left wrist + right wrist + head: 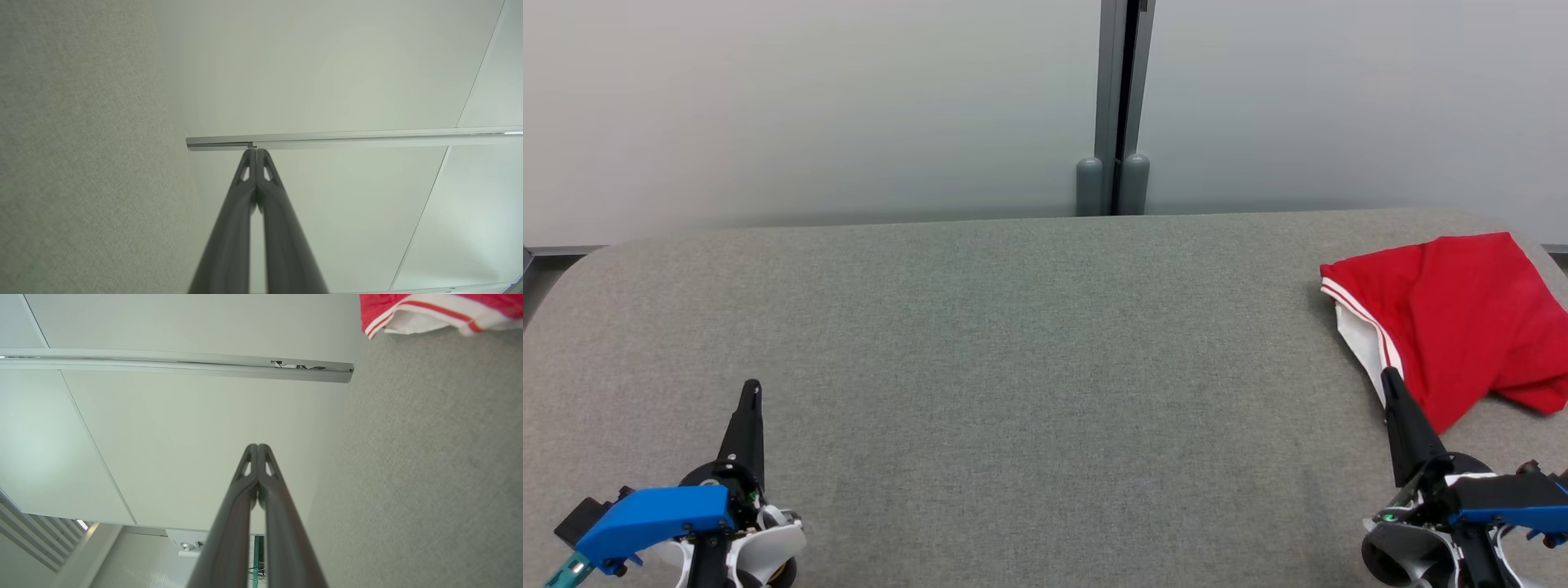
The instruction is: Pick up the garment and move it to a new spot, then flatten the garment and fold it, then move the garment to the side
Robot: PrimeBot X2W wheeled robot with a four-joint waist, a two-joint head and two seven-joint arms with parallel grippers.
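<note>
The garment (1462,318) is red with white and red striped trim, lying crumpled at the far right of the grey table (1013,343); a corner of the garment (429,310) also shows at the top of the right wrist view. My right gripper (1390,376) is shut and empty, its tip in front of the garment's white edge, in the air at the lower right. My left gripper (752,385) is shut and empty at the lower left, far from the garment. Both wrist views show the fingers pressed together: left gripper (256,150), right gripper (258,445).
A pale wall with a grey vertical post (1112,106) stands behind the table's far edge. The table's rounded corners lie at far left and far right, and the garment sits close to the right edge.
</note>
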